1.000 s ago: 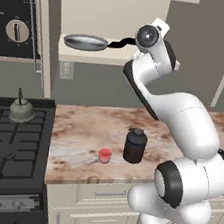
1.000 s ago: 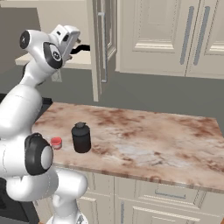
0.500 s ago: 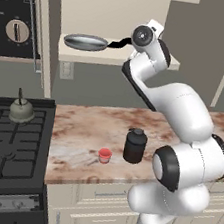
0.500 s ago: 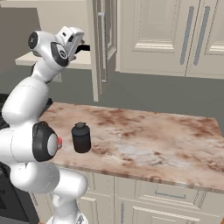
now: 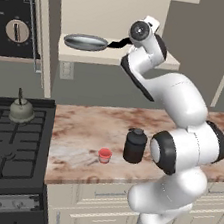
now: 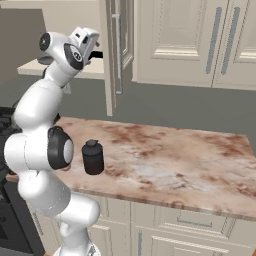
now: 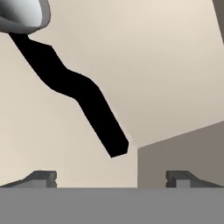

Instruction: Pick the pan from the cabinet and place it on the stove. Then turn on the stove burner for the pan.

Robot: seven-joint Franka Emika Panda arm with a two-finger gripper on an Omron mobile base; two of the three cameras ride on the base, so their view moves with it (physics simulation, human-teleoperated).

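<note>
Silver-grey metal and a black handle: the pan [image 5: 86,42] lies flat on the plain beige shelf [image 5: 116,58] inside the open cabinet [image 6: 116,50], just ahead of the pincer [image 7: 111,178]. In the hand view only a slice of its bowl shows at the upper left corner — the rest is cut off — and its handle [image 7: 72,87] runs down from there in a kinked line, its free end just short of the pincer, between the two spread tips and touching neither. The pincer stands released, wide apart, gripping nothing. In the left base view the wrist covers the end of the handle; in the right base view the arm hides most of the pan's bowl, and of the black handle only a bit shows beside the hand.

The pan's long axis lies along the shelf, bowl away from the pincer, handle toward it.

Well below the pincer is the marbled brown table [image 5: 86,130], carrying a black jar [image 5: 135,145] and a small red cup [image 5: 105,155] near it. Beyond these, on the pan's side, stands the black stove [image 5: 3,144] with a small grey-green kettle [image 5: 21,111] on its grates and knobs on a silvery front strip, partly cut off at the edge.
</note>
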